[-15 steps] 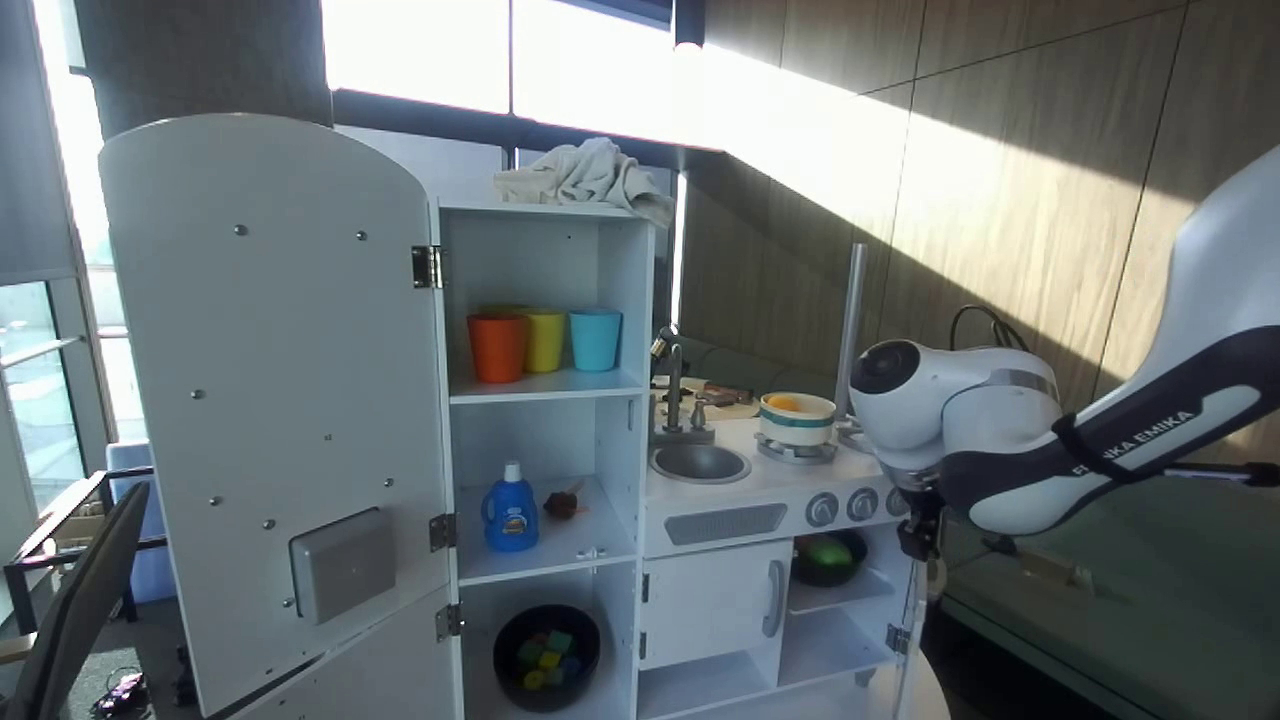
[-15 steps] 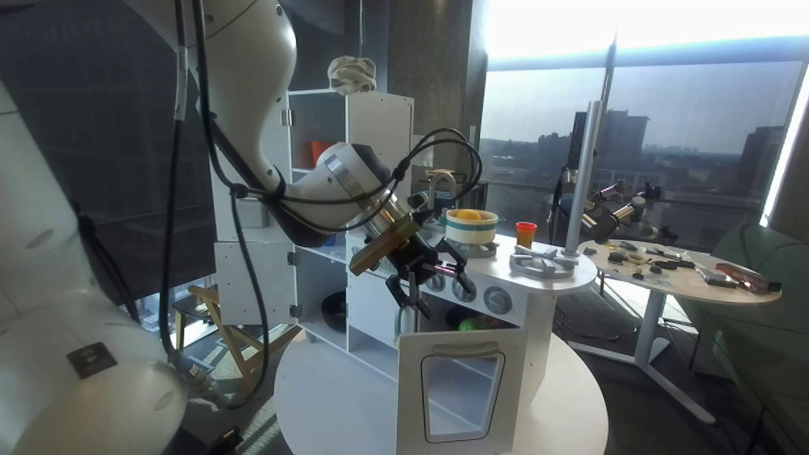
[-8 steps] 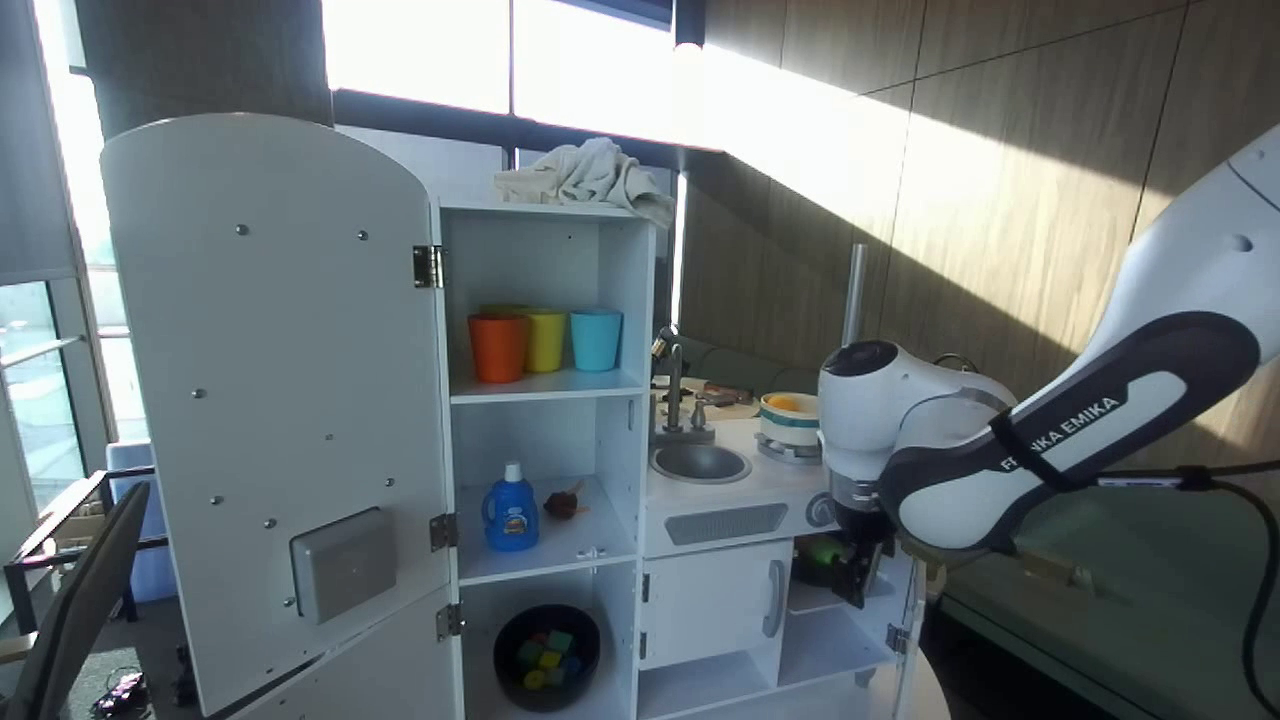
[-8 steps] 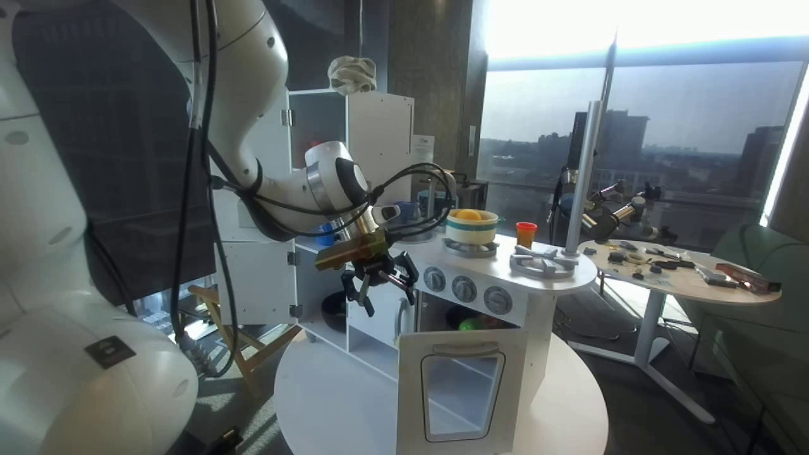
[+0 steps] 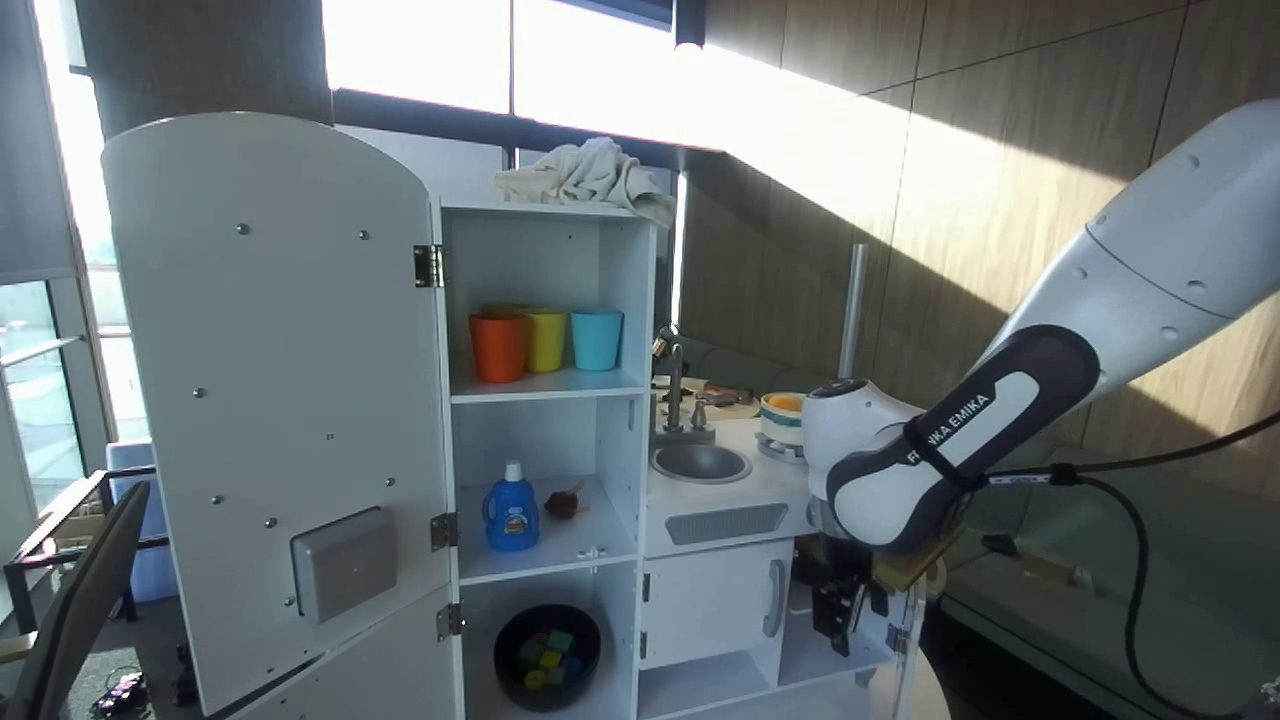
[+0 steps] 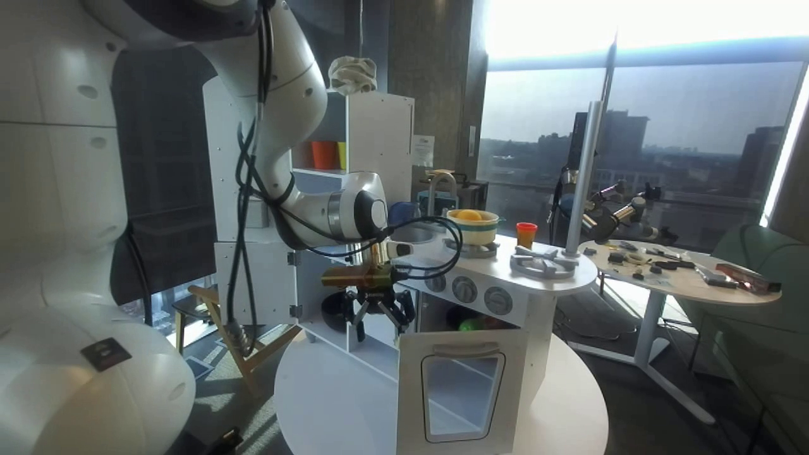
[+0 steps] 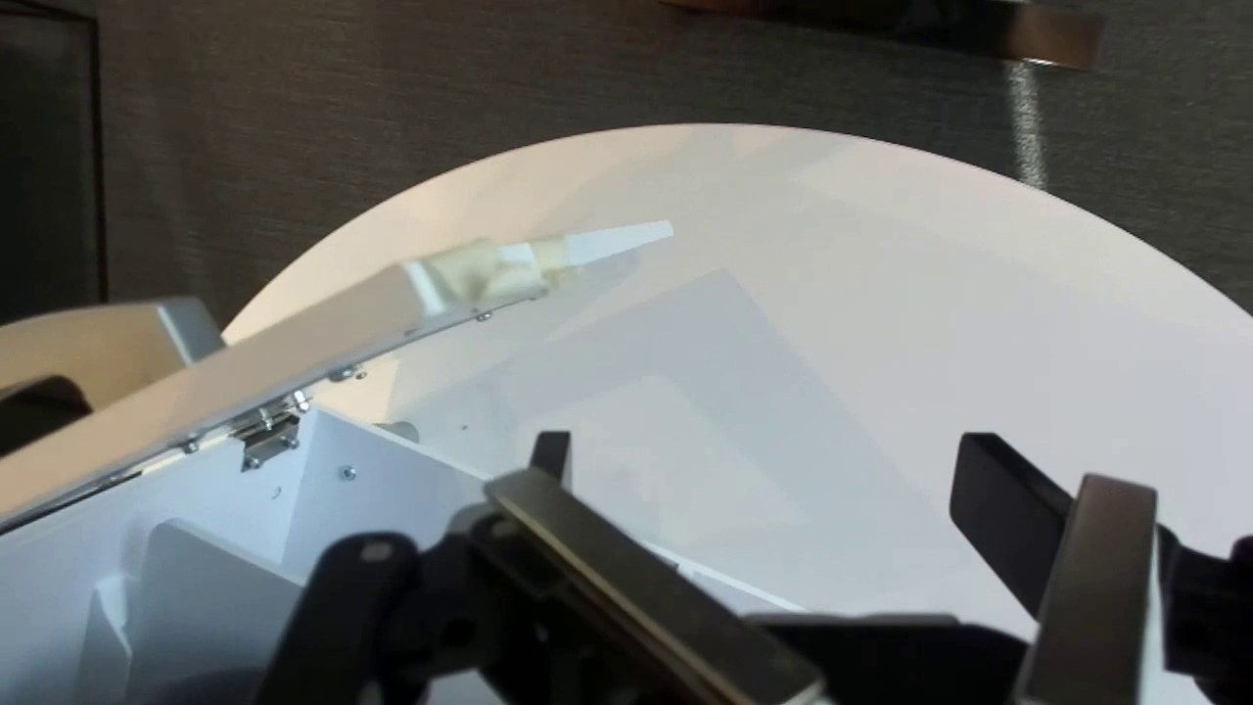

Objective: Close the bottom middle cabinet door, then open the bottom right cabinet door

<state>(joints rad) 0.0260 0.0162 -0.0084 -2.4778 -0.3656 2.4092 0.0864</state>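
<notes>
Wood panelling is partly sunlit beyond the white toy kitchen, which is set on a white round table. The tall fridge door is swung wide. Below, the plain bottom middle cabinet door is seen closed, while the windowed bottom right cabinet door is swung outward. In front of the kitchen the gripper is held, its jaws spread well apart

Spreads out as a round white bench, softly shadowed in the wrist view; carries a white toy kitchen directly on top.
</notes>
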